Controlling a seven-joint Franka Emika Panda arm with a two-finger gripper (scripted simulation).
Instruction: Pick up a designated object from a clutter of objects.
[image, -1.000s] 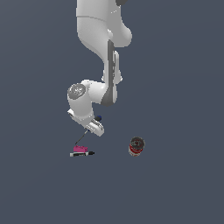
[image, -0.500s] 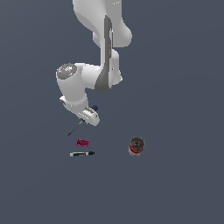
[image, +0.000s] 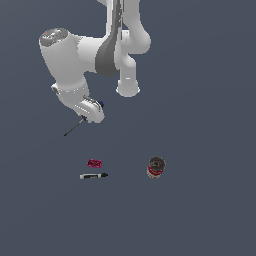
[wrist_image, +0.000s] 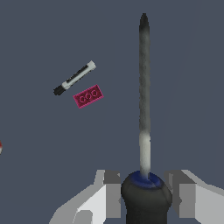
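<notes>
My gripper (image: 93, 113) is shut on the screwdriver (image: 74, 128) and holds it in the air, above and apart from the other objects. Its thin dark shaft (wrist_image: 144, 87) points away from the wrist, and the black handle (wrist_image: 146, 199) sits between the two grey fingers (wrist_image: 109, 192). A blue bit of the tool shows beside the gripper in the exterior view. Below lie the small pink block (image: 94, 163) (wrist_image: 88, 96) and, next to it, the black-and-white marker (image: 93, 176) (wrist_image: 74, 78).
A small red-banded can (image: 156, 167) stands upright on the dark floor toward the exterior view's right of the block and marker. Only a red sliver of the can (wrist_image: 1, 147) shows at the wrist view's edge.
The arm has risen and swung toward the exterior view's left, carrying the screwdriver up off the floor. Marker and can have stayed put, but the block has shifted a little away from the marker.
</notes>
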